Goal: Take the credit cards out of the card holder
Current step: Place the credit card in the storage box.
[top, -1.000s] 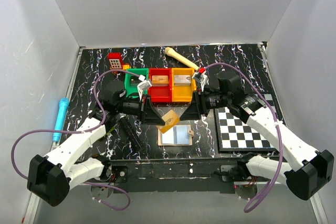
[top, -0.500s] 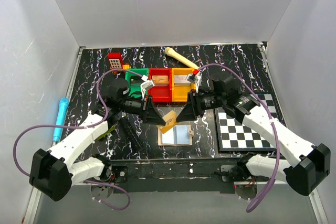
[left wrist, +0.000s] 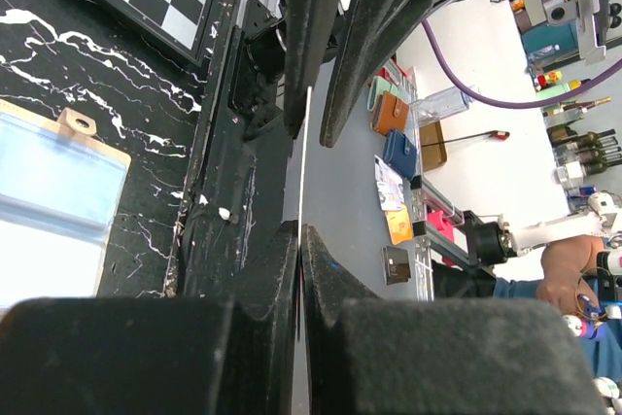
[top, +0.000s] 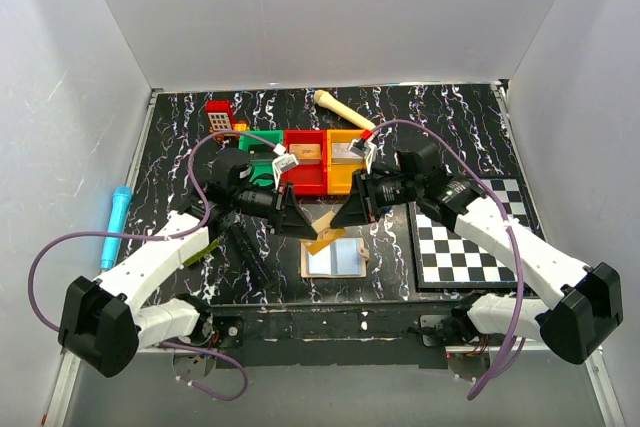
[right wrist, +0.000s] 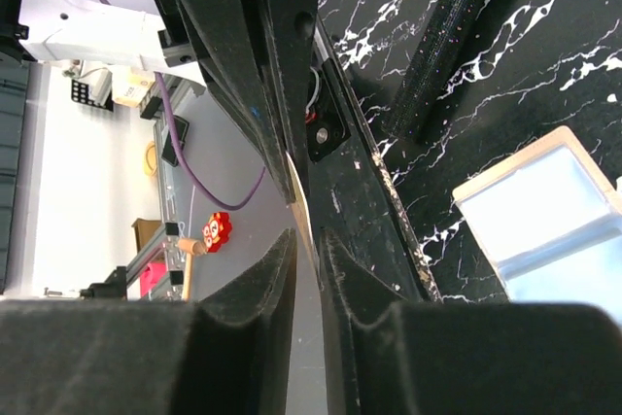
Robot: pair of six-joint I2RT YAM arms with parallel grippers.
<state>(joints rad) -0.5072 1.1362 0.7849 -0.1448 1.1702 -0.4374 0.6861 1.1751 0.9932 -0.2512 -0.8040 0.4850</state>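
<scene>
The card holder point(top: 335, 258) lies open on the black marbled table, pale blue lining up with a tan rim; it also shows in the left wrist view point(left wrist: 49, 191) and the right wrist view point(right wrist: 544, 211). Above it a tan credit card point(top: 324, 229) hangs tilted between both grippers. My left gripper point(top: 303, 224) is shut on one end; the card shows edge-on as a thin pale line point(left wrist: 303, 162) running out of the pinched fingertips point(left wrist: 299, 235). My right gripper point(top: 341, 218) straddles the other end point(right wrist: 303, 206), jaws narrow, with a slim gap still showing on one side of the card point(right wrist: 309, 237).
Green, red and yellow bins point(top: 305, 162) stand just behind the grippers. A black-and-white chequered board point(top: 465, 242) lies at the right. A black rod point(top: 255, 262) lies left of the card holder. A blue pen-like thing point(top: 113, 227) sits at the left edge.
My right gripper has moved left onto the card's free end and its jaws have narrowed around it. The left gripper stayed shut on the card and shifted slightly.
</scene>
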